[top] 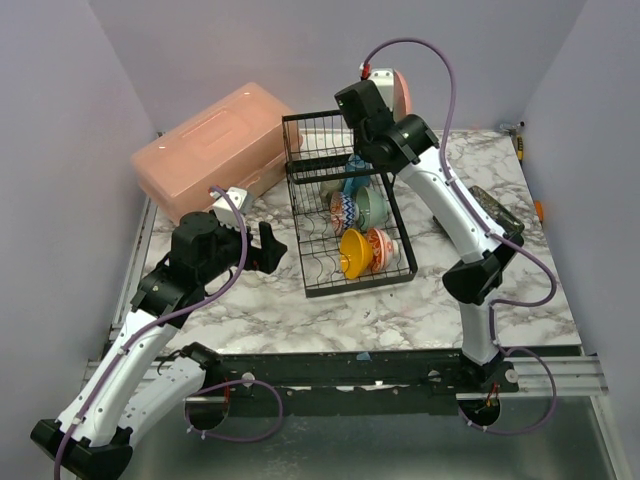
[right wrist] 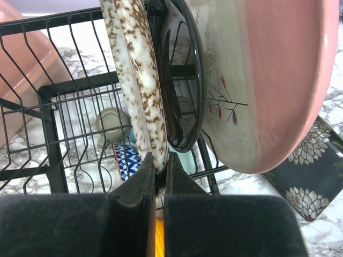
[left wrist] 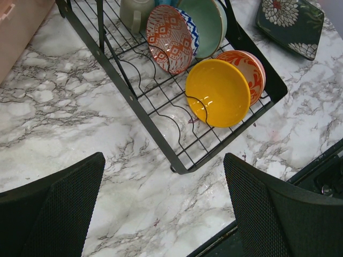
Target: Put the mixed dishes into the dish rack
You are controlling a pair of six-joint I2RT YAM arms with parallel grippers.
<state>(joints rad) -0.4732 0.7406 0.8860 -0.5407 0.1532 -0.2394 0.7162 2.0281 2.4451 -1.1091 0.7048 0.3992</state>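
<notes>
brown-speckled plate [right wrist: 131, 80], yellow bowl [left wrist: 217, 93], mint green bowl [left wrist: 206, 21], black rack [left wrist: 134, 108]

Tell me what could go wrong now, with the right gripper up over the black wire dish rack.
1. The right gripper seems to pinch only the bottom rim of an upright brown-speckled white plate; it could pivot or slip onto the bowls below.
2. A large pink-and-cream plate stands close beside it, so the two might knock together.
3. The black wire dish rack already holds a yellow bowl and a red-patterned bowl in front, so room looks tight.
</notes>
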